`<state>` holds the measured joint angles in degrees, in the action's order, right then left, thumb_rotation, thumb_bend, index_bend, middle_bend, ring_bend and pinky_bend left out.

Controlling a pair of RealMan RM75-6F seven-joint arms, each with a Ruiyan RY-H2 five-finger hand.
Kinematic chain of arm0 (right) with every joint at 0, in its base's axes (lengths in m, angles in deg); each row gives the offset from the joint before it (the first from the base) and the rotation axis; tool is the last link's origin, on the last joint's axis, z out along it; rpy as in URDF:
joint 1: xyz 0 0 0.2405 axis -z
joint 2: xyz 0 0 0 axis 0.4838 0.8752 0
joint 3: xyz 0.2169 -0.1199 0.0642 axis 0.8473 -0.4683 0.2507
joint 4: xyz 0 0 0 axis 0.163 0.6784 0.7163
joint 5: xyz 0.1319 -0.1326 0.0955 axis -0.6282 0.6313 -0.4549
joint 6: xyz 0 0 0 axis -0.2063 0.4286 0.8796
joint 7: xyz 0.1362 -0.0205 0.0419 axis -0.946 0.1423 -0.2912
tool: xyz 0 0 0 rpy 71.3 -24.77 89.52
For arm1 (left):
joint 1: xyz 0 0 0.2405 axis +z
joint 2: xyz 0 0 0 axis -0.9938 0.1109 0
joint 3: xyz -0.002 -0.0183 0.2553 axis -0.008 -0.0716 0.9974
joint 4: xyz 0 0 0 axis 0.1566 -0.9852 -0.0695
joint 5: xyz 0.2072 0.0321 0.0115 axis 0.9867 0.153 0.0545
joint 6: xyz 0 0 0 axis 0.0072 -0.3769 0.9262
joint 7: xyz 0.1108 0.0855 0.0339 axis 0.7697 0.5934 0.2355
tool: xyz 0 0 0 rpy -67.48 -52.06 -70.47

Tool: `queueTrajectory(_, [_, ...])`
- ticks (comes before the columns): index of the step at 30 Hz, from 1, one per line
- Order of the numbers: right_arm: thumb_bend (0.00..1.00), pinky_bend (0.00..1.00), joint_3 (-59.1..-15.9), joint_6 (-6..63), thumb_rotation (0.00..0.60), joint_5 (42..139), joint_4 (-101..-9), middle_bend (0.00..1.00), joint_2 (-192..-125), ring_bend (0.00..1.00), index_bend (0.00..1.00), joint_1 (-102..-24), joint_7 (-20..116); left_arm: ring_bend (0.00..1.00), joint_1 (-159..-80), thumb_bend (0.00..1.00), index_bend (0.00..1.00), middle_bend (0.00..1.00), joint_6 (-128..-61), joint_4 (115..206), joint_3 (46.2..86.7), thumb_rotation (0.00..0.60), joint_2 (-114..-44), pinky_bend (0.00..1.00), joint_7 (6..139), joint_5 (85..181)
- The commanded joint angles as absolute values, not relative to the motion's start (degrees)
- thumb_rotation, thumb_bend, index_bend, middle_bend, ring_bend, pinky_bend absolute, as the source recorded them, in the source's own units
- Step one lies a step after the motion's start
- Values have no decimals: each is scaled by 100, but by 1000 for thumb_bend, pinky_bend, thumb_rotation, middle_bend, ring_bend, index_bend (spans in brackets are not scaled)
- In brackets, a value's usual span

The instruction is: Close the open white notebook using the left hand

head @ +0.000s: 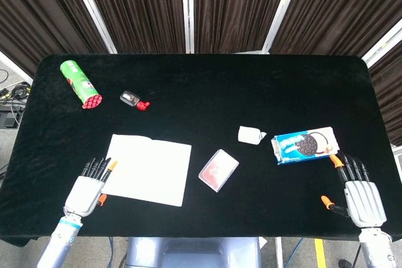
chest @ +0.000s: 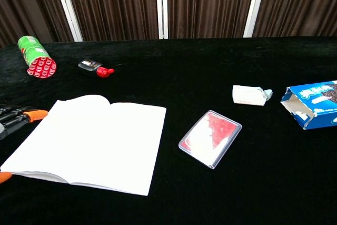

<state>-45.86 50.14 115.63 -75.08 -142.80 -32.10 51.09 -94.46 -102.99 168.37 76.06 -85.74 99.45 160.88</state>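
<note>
The open white notebook [head: 146, 169] is laid flat near the counter's [head: 207, 86] front-left edge. The left hand [head: 88, 186] is held just beside its left edge, fingers spread, gripping nothing. The right hand [head: 356, 194] is likewise spread empty at the front-right corner. No writing can be read.

- Open white notebook [chest: 89, 148] lying flat near the front left of the black tabletop [chest: 174, 85], left page slightly bowed up at the spine.
- Left hand [chest: 13, 118] entering at the left edge, dark fingers with an orange tip just beside the notebook's left edge; another orange tip by its front left corner.
- Green can [chest: 35, 56] on its side at the far left corner.
- Small red-capped item [chest: 96, 68] beside it.
- Clear red card case [chest: 210, 138] just right of the notebook.
- White packet [chest: 250, 95] further right.
- Blue cookie box [chest: 313, 104] at the right edge.
</note>
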Motion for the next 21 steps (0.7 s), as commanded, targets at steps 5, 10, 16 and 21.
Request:
queueTrajectory(5, [85, 0, -4574, 5017, 600, 11561, -7520, 0, -14266, 0, 0, -3214, 5083, 0, -9534, 290, 0, 0, -10163, 16732, 7626, 600, -8729, 0, 10084, 16008])
queueTrajectory(10, [86, 0, -4571, 5029, 600, 11561, -7518, 0, -14262, 0, 0, -3209, 5062, 0, -9549, 291, 0, 0, -10142, 16680, 7653, 600, -8794, 0, 10118, 15958])
queueTrajectory(16, [86, 0, -4581, 5037, 600, 11583, -7522, 0, -14267, 0, 0, -3205, 5070, 0, -9593, 293, 0, 0, -10160, 16562, 7643, 600, -8879, 0, 10147, 15951])
queueTrajectory(21, [86, 0, -4584, 5021, 600, 11576, -7512, 0, -14279, 0, 0, -3209, 5076, 0, -9632, 298, 0, 0, -10183, 16387, 7637, 600, -8988, 0, 10131, 15964])
